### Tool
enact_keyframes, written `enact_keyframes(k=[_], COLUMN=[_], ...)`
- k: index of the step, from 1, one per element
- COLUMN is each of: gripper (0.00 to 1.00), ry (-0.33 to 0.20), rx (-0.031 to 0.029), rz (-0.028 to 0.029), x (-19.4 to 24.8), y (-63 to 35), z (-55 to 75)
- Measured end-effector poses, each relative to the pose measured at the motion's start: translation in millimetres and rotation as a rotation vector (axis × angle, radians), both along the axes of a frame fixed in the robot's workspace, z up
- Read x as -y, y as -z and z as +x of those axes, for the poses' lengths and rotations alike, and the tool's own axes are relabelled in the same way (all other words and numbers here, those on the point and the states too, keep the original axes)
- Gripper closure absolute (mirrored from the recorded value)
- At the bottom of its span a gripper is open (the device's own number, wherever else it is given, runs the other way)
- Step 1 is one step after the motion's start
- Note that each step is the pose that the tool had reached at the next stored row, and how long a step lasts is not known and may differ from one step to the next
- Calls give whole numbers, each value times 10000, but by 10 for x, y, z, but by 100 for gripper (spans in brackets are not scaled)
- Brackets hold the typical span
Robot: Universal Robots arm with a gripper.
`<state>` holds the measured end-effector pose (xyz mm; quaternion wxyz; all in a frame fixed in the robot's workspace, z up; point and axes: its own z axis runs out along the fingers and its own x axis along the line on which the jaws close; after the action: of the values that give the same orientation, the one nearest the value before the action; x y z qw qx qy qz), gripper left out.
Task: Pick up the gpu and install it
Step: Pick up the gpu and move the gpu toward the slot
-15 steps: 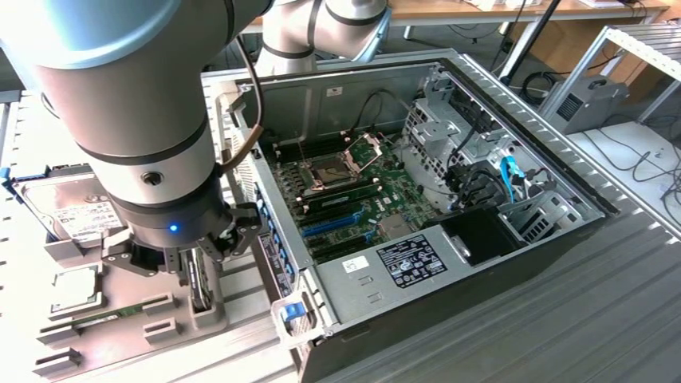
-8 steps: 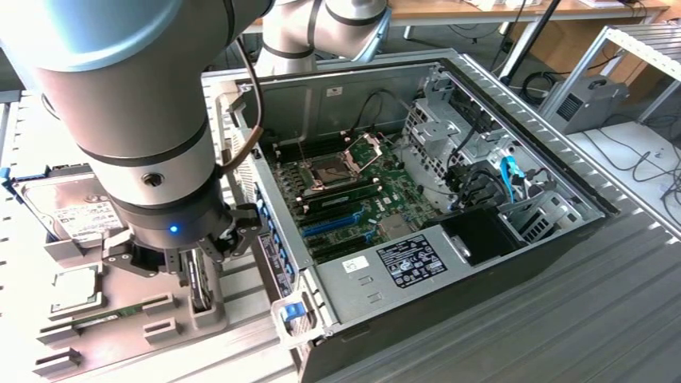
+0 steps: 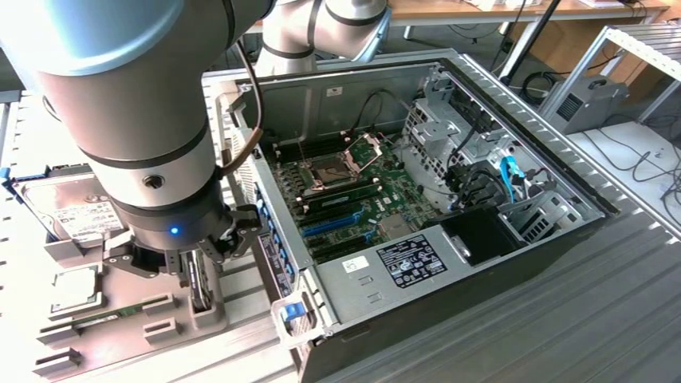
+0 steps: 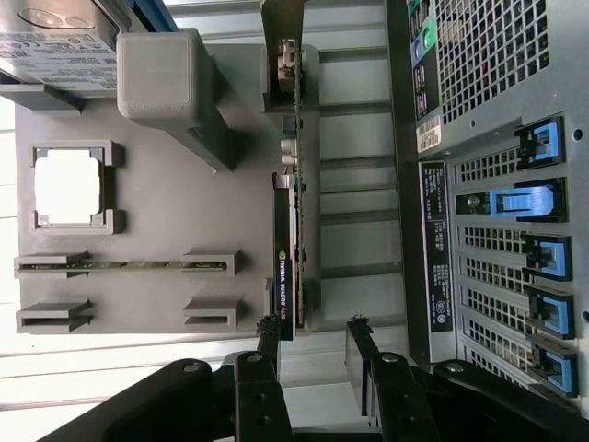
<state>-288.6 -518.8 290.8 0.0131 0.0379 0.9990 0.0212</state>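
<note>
The gpu stands on edge in a slot of the grey fixture plate. I see it edge-on, as a thin green card with a black labelled strip. In the exterior view the gpu is a dark sliver under the arm's wrist. My gripper is open, with one finger on each side of the card's near end and a clear gap only to the right pad. Seen from outside, the gripper hangs low over the fixture, beside the open computer case.
On the fixture lie a silver hard drive, a square processor and a narrow memory stick. The case's rear panel with blue clips stands close beside the gpu. The motherboard with blue slots lies exposed inside the case.
</note>
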Motion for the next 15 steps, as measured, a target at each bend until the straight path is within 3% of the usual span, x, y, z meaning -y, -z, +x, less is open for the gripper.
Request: enact_keyframes(k=[15], gripper=[58], ry=[0], rx=[0], rz=[1], x=[0], y=[39], z=[0])
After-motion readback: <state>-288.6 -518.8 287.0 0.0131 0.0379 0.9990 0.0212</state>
